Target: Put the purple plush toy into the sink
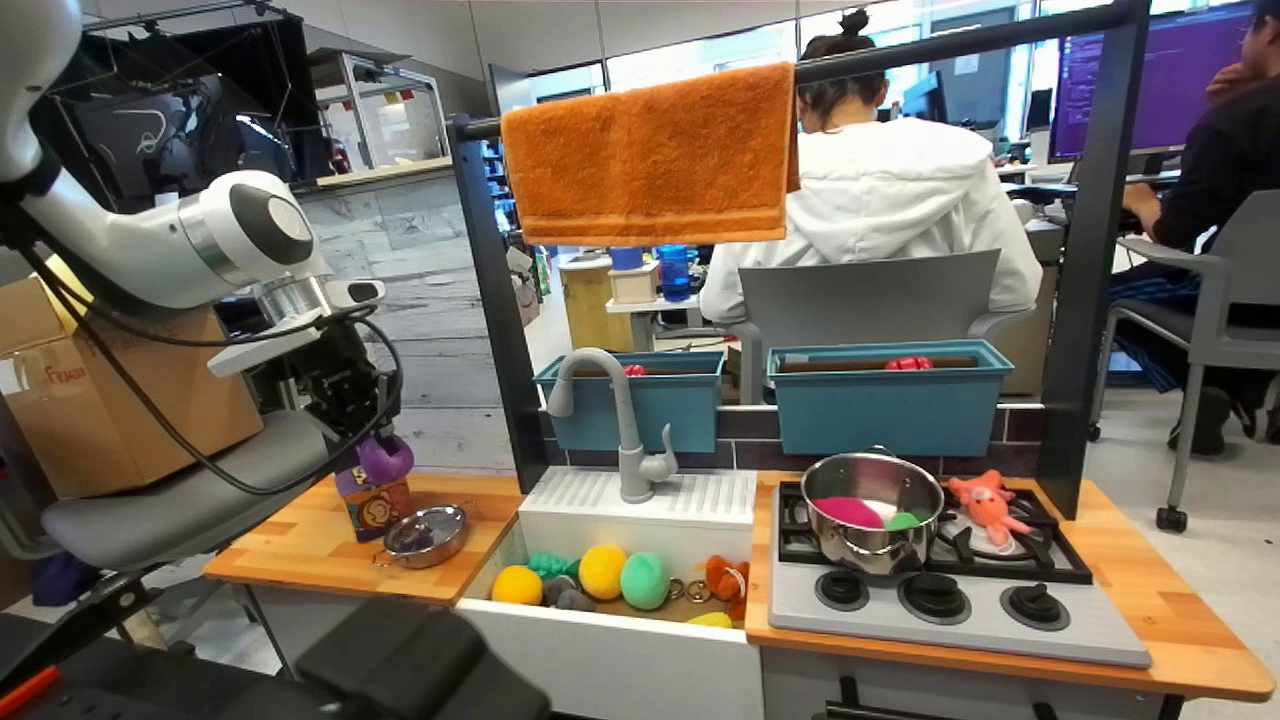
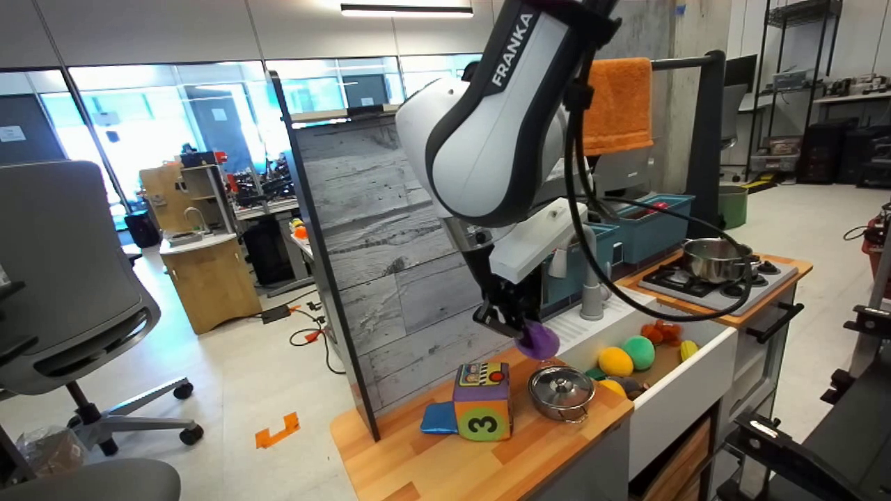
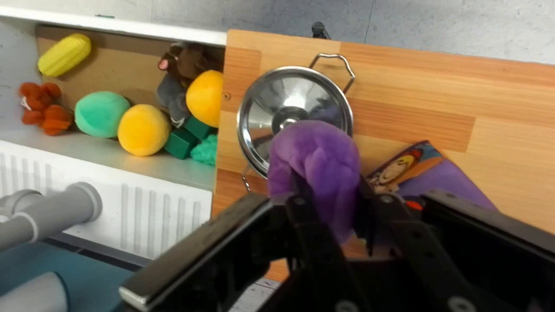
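Observation:
The purple plush toy is held in the air above the left wooden counter; it also shows in an exterior view and in the wrist view. My gripper is shut on it, with a black finger on each side of the plush. In both exterior views the gripper points down, beside the sink and not over it. The white sink holds yellow and green balls and other plush toys. Its grey faucet stands at its back edge.
A small lidded steel pan stands below the toy, between it and the sink. A soft picture cube lies close by. A steel pot and red-orange toy sit on the stove.

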Controlling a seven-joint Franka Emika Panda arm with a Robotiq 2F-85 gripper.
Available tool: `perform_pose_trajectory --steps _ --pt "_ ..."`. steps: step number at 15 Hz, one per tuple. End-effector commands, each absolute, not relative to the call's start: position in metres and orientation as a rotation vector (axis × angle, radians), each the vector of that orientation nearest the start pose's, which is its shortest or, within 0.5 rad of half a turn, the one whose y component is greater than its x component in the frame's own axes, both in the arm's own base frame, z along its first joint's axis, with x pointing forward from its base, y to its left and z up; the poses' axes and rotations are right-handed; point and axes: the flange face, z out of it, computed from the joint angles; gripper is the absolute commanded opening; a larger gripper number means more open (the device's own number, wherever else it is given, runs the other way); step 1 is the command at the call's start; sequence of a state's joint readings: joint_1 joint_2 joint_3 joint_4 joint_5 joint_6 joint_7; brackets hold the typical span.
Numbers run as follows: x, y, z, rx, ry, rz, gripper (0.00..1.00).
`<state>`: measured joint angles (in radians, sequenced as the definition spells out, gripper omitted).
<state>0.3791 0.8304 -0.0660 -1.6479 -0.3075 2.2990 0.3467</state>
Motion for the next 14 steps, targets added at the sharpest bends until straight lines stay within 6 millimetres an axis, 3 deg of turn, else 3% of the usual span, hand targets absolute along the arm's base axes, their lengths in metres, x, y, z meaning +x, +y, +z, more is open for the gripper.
perform_pose_trajectory --steps 1,10,12,14 --pt "0.61 0.156 0.134 -3.447 -0.188 0.137 0.06" --pt "0.622 -0.032 0.118 -3.49 0.544 -0.042 0.06" --pt "0.624 -0.057 0.116 -3.482 0.677 -0.086 0.06" --pt "0.624 -0.066 0.112 -3.467 0.749 -0.1 0.06"
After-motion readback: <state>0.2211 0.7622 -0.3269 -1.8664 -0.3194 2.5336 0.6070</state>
